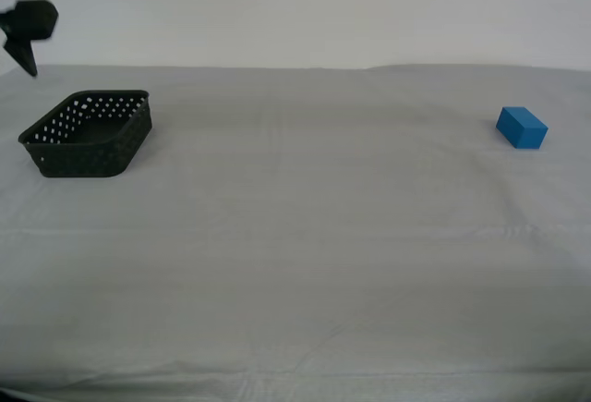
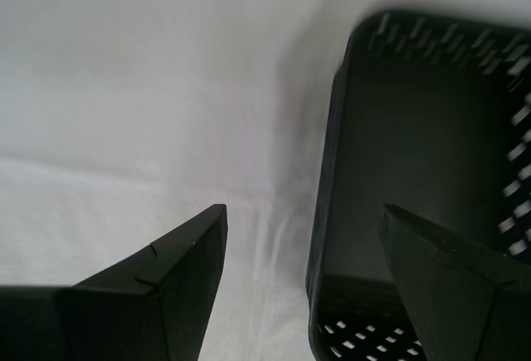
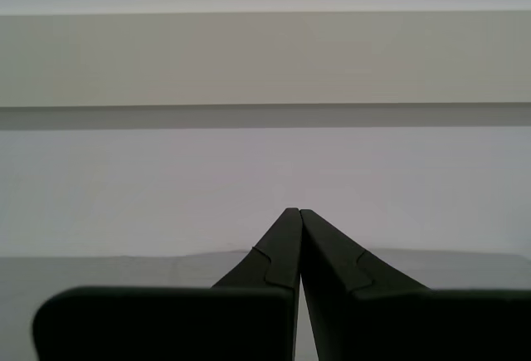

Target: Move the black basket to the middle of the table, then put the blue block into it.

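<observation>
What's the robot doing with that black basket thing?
My second gripper is open above the black basket, one finger over its inside, one outside its wall, not gripping yet. The basket sits at the exterior view's left on the table; the blue block lies far right. My first gripper is shut, holding nothing.

No text, label, brand, number or sign can be read in any view — not on the small shallow black plastic basket with round holes in its sides (image 1: 90, 133), nor on the small solid bright blue rectangular block (image 1: 522, 127), whose faces are plain. The light grey-white cloth-covered surface (image 1: 305, 236) bears only wrinkles — the pale wall behind is bare.
</observation>
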You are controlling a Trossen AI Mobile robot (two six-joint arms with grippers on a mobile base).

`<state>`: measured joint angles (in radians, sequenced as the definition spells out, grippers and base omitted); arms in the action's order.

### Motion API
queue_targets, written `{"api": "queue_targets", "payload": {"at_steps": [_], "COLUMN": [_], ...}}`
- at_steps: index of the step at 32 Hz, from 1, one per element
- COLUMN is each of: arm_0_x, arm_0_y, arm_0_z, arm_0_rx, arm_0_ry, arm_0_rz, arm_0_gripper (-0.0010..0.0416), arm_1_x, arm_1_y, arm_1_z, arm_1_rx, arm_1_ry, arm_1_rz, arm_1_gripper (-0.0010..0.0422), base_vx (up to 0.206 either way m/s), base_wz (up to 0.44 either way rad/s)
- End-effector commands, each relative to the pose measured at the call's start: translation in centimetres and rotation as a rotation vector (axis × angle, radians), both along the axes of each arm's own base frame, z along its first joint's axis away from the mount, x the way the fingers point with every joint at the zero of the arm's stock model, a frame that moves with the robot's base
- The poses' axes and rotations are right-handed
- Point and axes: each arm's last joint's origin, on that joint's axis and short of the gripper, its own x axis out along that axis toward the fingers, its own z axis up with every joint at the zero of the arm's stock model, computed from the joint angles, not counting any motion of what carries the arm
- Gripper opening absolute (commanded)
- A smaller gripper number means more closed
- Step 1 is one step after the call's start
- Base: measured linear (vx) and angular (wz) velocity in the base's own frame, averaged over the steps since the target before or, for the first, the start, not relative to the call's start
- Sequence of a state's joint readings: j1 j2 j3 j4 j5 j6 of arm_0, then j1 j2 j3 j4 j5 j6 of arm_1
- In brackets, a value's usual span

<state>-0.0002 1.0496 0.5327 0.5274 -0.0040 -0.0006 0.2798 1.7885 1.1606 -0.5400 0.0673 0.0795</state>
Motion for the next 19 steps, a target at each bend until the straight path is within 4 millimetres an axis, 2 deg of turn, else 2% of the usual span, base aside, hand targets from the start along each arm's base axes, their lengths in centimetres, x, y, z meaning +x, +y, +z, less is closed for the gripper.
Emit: {"api": "queue_targets", "payload": {"at_steps": [1, 3, 6, 14, 18, 19], "arm_0_x": [0.0, 0.0, 0.0, 0.0, 0.0, 0.0], "arm_0_y": [0.0, 0.0, 0.0, 0.0, 0.0, 0.0], "arm_0_z": [0.1, 0.1, 0.0, 0.0, 0.0, 0.0], "arm_0_rx": [0.001, 0.001, 0.001, 0.000, 0.001, 0.001], "arm_0_ry": [-0.003, -0.004, 0.002, 0.003, 0.003, 0.003], "arm_0_rz": [0.003, 0.003, 0.003, 0.003, 0.004, 0.003], "arm_0_gripper": [0.0001, 0.0001, 0.0001, 0.0000, 0.0001, 0.0001], "arm_1_x": [0.5, 0.8, 1.0, 1.3, 1.2, 1.2], "arm_1_y": [0.0, -0.1, -0.2, -0.2, -0.1, -0.1], "arm_1_z": [-3.3, -5.8, -7.2, -7.8, -7.8, -7.9], "arm_1_rx": [-0.069, -0.110, -0.113, -0.089, -0.035, -0.035], "arm_1_ry": [0.093, 0.158, 0.181, 0.179, 0.200, 0.200], "arm_1_rz": [0.007, 0.014, 0.009, 0.016, 0.031, 0.031], "arm_1_gripper": [0.0238, 0.0231, 0.0231, 0.0219, 0.0127, 0.0079], "base_vx": [0.000, 0.000, 0.000, 0.000, 0.000, 0.000], "base_wz": [0.000, 0.000, 0.000, 0.000, 0.000, 0.000]}}
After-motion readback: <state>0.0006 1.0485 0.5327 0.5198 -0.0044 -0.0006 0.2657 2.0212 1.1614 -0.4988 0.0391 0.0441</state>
